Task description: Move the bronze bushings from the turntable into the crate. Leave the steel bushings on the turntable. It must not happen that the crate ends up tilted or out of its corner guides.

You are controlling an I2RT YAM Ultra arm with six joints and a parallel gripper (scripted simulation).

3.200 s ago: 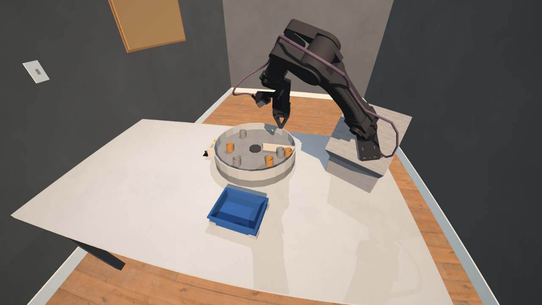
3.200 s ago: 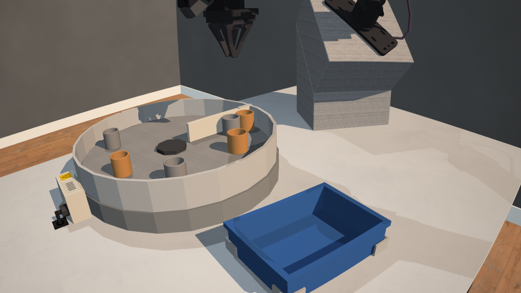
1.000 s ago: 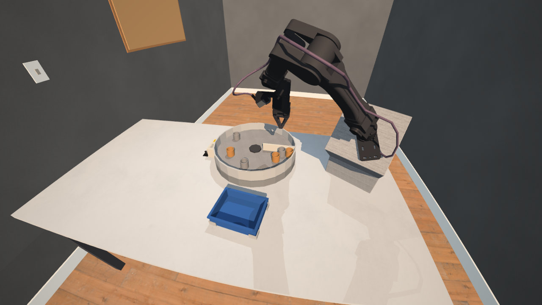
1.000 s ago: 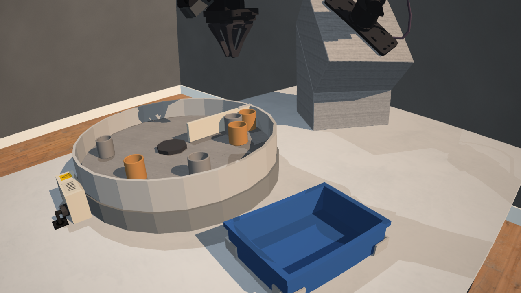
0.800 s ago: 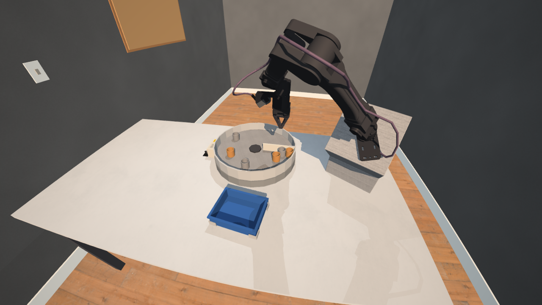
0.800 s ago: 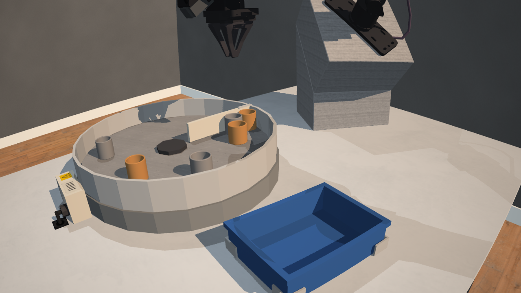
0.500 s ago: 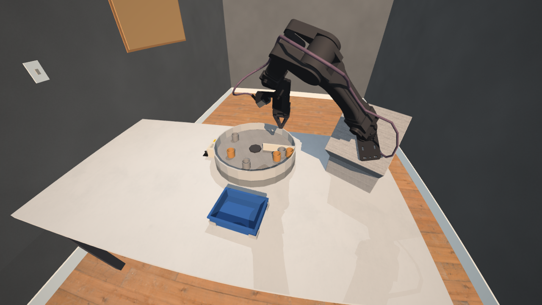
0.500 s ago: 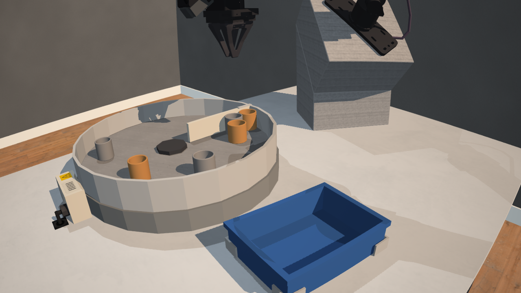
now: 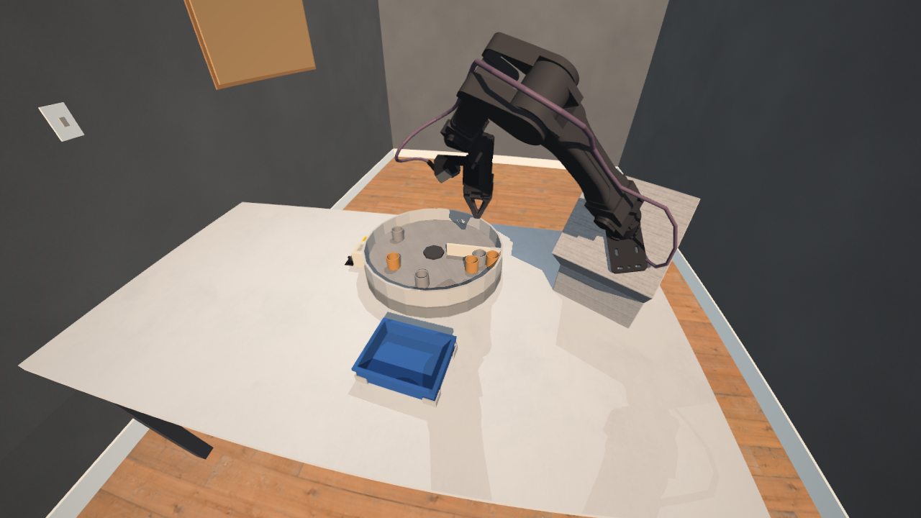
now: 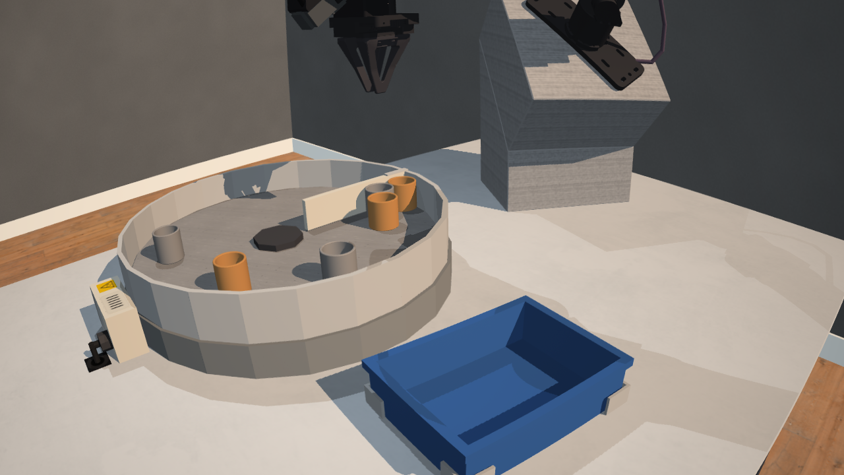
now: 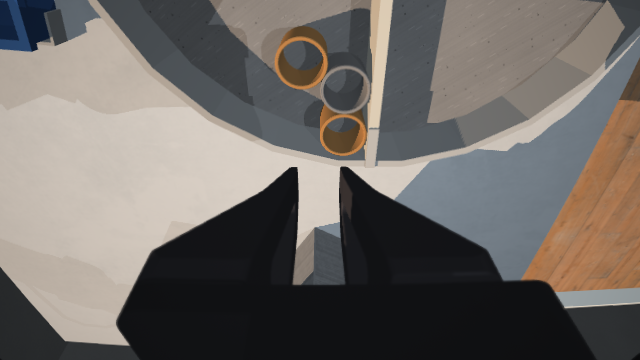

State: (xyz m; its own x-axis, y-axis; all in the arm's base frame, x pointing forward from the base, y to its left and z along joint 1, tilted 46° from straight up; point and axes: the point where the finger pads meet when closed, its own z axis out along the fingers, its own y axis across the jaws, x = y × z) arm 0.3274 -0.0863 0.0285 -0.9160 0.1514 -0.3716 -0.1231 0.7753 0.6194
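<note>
Your three bronze bushings (image 9: pixel 471 264) (image 10: pixel 382 211) (image 11: pixel 301 81) stand upright, long axes vertical, on the turntable (image 9: pixel 431 297) (image 10: pixel 253 318) (image 11: pixel 200 95), below and apart from your gripper (image 9: pixel 477 216) (image 10: pixel 376 92) (image 11: pixel 318 180), whose fingers are slightly parted, holding nothing.
</note>
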